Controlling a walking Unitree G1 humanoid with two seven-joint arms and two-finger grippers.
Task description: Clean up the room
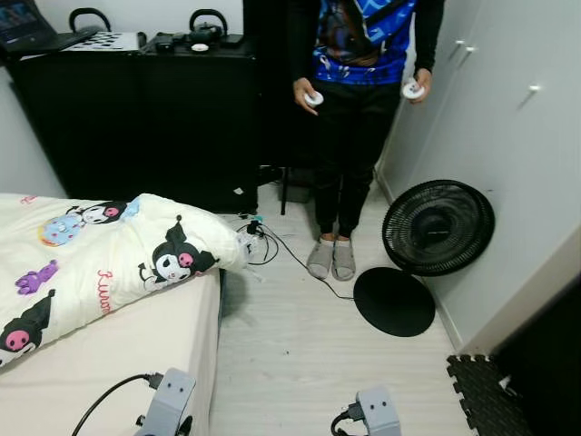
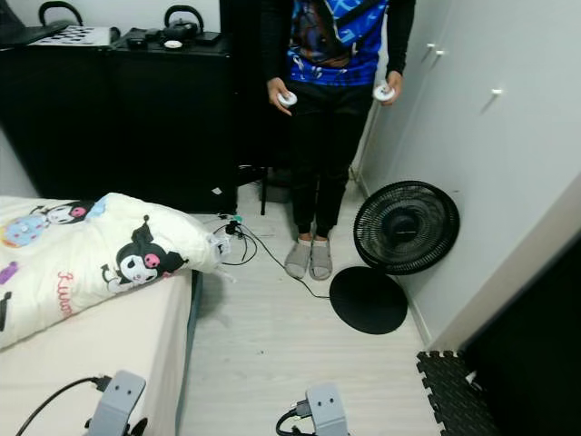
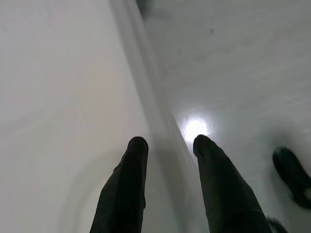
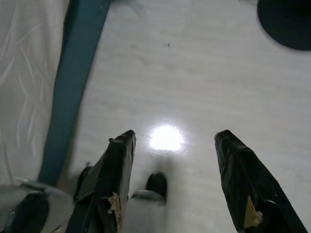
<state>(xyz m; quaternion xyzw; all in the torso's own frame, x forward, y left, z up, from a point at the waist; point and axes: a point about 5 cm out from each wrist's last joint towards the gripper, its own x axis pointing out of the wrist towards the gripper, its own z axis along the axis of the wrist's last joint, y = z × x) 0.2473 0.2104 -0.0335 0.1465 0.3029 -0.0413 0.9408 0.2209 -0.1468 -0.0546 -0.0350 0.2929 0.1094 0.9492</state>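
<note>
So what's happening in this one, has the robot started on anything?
Not yet. The robot stands beside the bed, both arms low; the left end effector and right end effector are open and empty. A cartoon-print duvet lies bunched on the bed. A person stands ahead holding two small white controllers. A black fan sits on the floor by the wardrobe.

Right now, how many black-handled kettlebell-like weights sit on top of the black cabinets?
2. One black arched-handle weight sits at the back of the left black cabinet, by the laptop. The other sits on the right cabinet, among small clutter. More may be hidden out of frame.
</note>
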